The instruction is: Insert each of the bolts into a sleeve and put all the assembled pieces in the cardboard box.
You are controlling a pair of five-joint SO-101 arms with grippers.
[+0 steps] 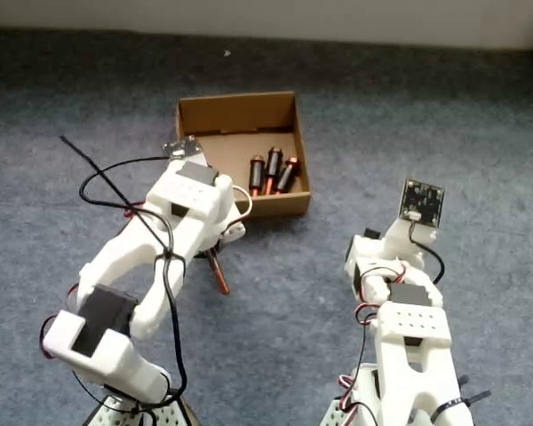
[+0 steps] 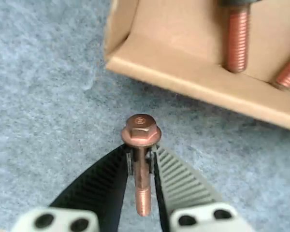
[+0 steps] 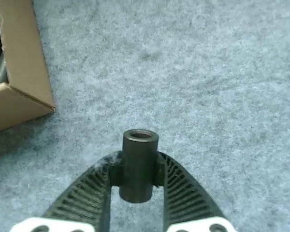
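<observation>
Three assembled pieces (image 1: 273, 171) are lying in the box (image 1: 220, 160), just beyond the left fingers (image 2: 123, 163), which are clamping a bolt (image 2: 141, 133); the right fingers (image 3: 165, 170) are clamping a sleeve (image 3: 139, 162).

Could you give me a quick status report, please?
Left hand shut on bolt. Right hand shut on sleeve. Three assembled pieces in box.

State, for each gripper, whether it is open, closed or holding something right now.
Left gripper: closed, holding a bolt.
Right gripper: closed, holding a sleeve.
</observation>
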